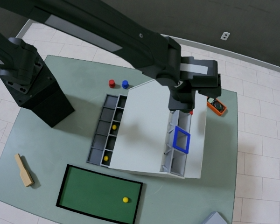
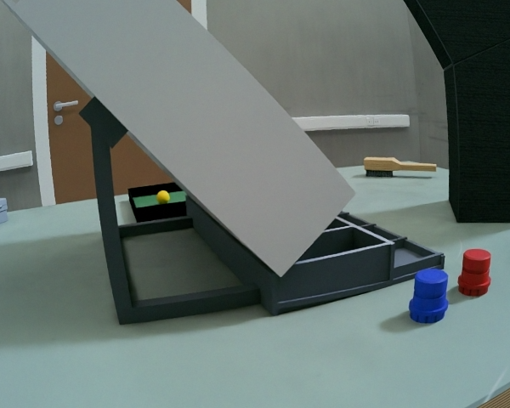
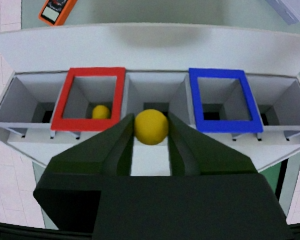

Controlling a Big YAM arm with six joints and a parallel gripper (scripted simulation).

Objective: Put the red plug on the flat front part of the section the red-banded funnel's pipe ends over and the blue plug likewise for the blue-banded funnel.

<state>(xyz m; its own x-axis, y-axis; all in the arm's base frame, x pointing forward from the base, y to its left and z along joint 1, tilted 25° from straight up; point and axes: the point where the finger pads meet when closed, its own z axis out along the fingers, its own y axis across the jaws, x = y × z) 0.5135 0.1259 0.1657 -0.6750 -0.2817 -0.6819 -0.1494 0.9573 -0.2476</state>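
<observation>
My gripper (image 3: 150, 120) is shut on a yellow marble (image 3: 151, 126). It hovers above the unbanded funnel between the red-banded funnel (image 3: 90, 98) and the blue-banded funnel (image 3: 224, 100). Another marble (image 3: 100, 111) lies inside the red-banded funnel. From above, my wrist (image 1: 181, 101) hides most of the red funnel; the blue funnel (image 1: 181, 139) is in plain sight. The red plug (image 1: 111, 83) and blue plug (image 1: 124, 84) stand on the table beyond the far end of the sections. One marble (image 1: 114, 127) lies in the middle section and one (image 1: 106, 157) in the end section nearest the tray.
The slanted white cover (image 1: 144, 130) spans from the funnels down to the sections. The green tray (image 1: 99, 192) holds one marble (image 1: 125, 199). A wooden brush (image 1: 24, 170) lies at the left, an orange multimeter (image 1: 216, 105) behind the funnels, and the arm's base (image 1: 34, 91) at the back left.
</observation>
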